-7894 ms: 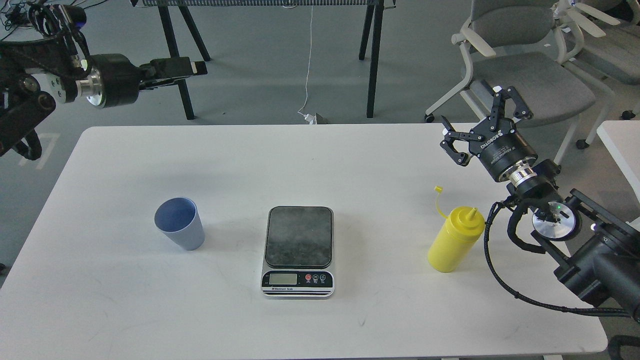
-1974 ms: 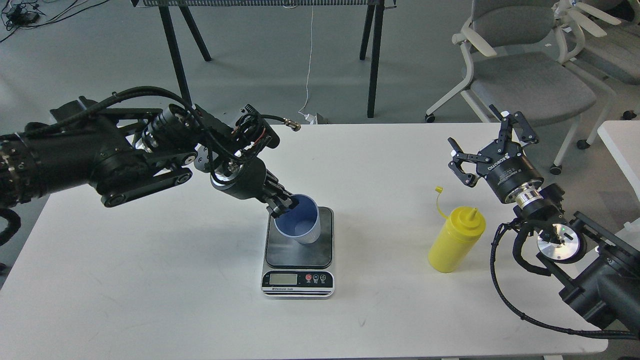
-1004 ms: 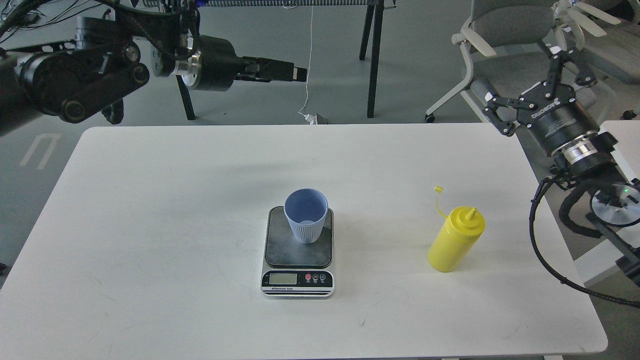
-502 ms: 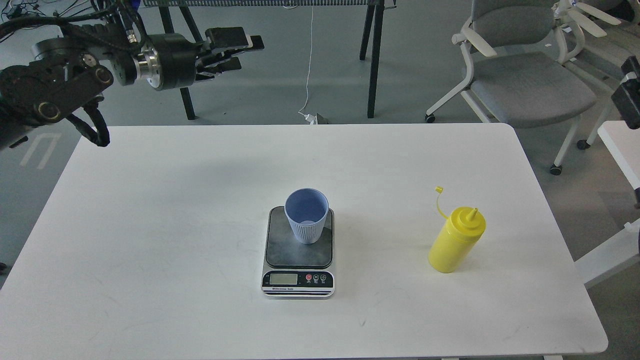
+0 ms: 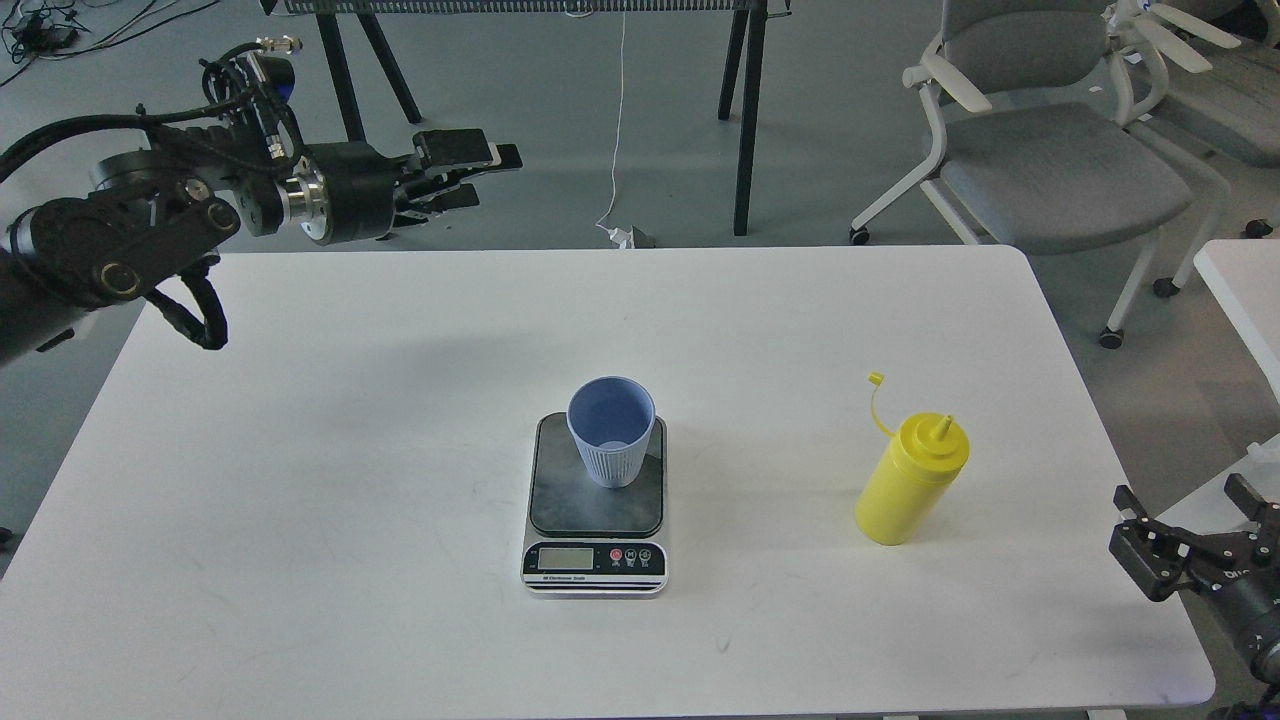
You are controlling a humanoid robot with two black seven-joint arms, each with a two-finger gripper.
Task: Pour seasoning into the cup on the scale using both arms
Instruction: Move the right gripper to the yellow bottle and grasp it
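The left arm reaches in from the far left, held high beyond the far edge of the counter point(image 5: 300, 400), its black segments and silver wrist ring lying nearly level. Its left hand point(image 5: 470, 175) points to the right with the fingers spread a little apart and nothing between them. The right hand point(image 5: 1190, 540) shows only at the near right corner, just off the counter's right edge, fingers pointing up and spread wide, holding nothing; most of its arm is out of view.

The cup point(image 5: 612, 430) stands upright on the scale point(image 5: 596, 505), toward the far right part of the dark platform, well apart from both hands. It is light blue, tapered toward its base, with fine vertical ribs down its side and an open, round mouth. The scale sits near the middle of the counter, a flat rectangle with rounded corners, a dull grey, smudged platform, and a black front strip carrying a small display and three round buttons.

The bottle point(image 5: 910, 482) stands upright to the right of the scale, well apart from it. It is glossy yellow plastic, with a pointed nozzle and a small cap on a thin tether rising to its left.

The counter is smooth and white with rounded corners.
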